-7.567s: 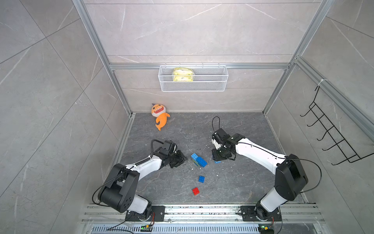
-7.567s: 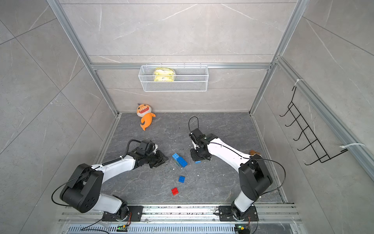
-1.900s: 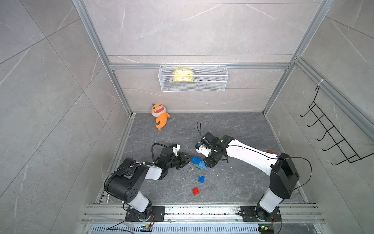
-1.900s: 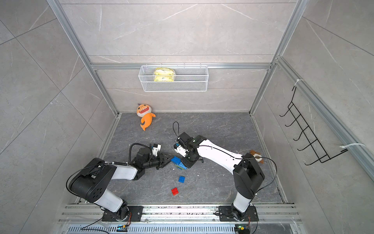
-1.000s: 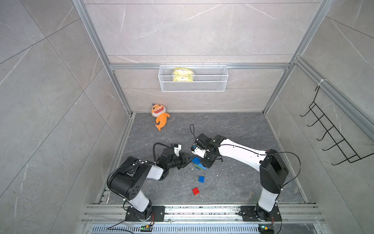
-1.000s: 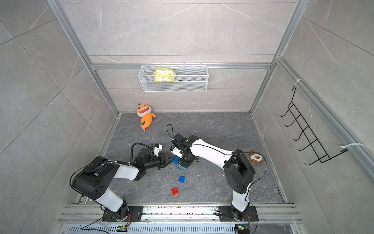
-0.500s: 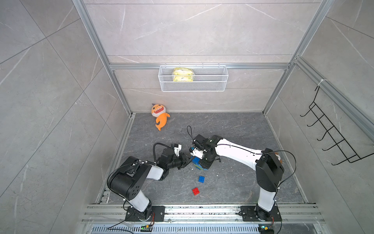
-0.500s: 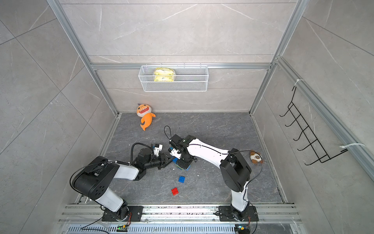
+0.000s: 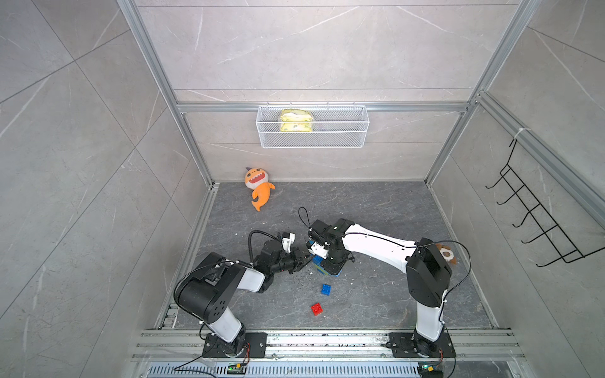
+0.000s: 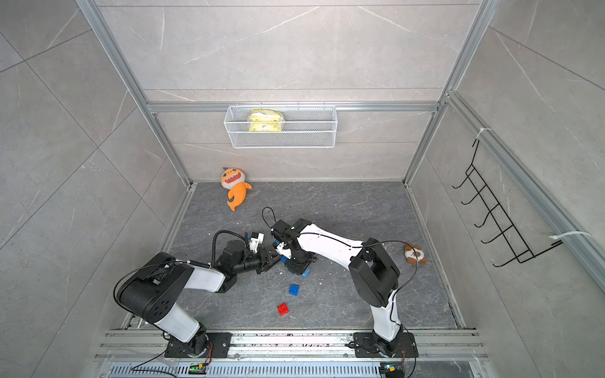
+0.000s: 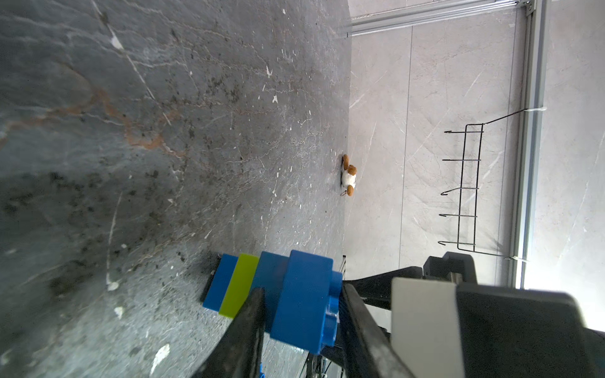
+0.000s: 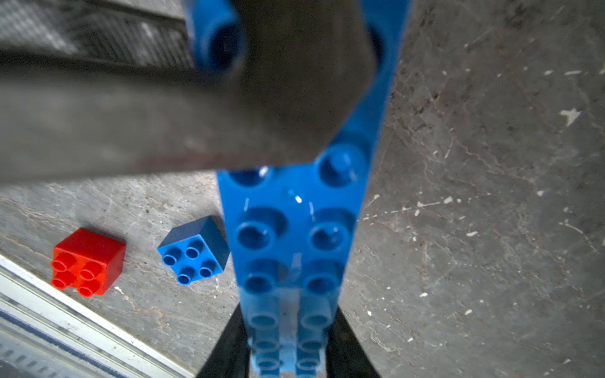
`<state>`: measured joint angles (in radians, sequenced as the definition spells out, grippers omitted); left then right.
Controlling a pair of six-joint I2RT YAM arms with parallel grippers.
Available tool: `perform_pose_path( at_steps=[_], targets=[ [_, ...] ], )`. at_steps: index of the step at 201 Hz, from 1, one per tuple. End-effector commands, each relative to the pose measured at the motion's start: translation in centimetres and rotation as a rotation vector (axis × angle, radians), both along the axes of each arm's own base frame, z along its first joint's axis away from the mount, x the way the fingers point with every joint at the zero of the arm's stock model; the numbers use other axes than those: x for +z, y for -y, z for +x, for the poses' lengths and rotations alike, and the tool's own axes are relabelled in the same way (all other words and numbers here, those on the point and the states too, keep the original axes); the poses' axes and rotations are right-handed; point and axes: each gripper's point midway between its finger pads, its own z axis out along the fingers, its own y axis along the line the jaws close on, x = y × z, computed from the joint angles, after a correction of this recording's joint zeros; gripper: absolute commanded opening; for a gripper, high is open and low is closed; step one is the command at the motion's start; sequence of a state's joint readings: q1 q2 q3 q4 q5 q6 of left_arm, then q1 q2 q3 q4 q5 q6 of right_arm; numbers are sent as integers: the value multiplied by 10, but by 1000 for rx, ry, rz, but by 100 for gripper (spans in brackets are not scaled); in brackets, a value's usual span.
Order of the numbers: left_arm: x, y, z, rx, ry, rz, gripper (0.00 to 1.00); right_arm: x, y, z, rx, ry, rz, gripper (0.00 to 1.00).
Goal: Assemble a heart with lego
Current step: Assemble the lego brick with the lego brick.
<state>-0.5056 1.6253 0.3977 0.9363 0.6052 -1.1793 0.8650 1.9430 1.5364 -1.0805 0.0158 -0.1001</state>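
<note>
My left gripper (image 11: pixel 302 289), off to the side at the first look, now pinches a glossy blue brick (image 11: pixel 301 314) seated on the heart (image 11: pixel 240 281) — a stepped stack of blue, lime and blue slabs, mid-floor (image 9: pixel 376 209) on gritty grey stone. My right gripper (image 12: pixel 288 309), swung in since then, clamps the heart's long studded face. The loose blue square (image 12: pixel 193 252) and red square (image 12: pixel 86 261) haven't moved — studs up.

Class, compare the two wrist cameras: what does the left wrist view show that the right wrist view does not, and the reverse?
Left wrist only: the lime-green brick, a brown plush toy, the wire hook rack. Right wrist only: the red brick and a loose blue square brick. Both: the blue brick stack and the dark floor.
</note>
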Motion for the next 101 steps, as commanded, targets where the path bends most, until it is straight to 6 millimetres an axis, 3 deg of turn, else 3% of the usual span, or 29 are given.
perform_pose_path(
  at_steps=[1,28,61,101],
  targets=[
    [-5,-2,-2,8,-9,2,40,-23,5,-5,-13,-33,-60,21],
    [-4,-3,-2,9,-5,2,40,7,-2,3,-21,29,1,27],
    [-3,-3,-2,8,-4,3,40,36,-7,9,-39,84,62,42],
    [-1,-3,-2,5,2,8,40,64,-4,5,-104,143,149,46]
  ],
)
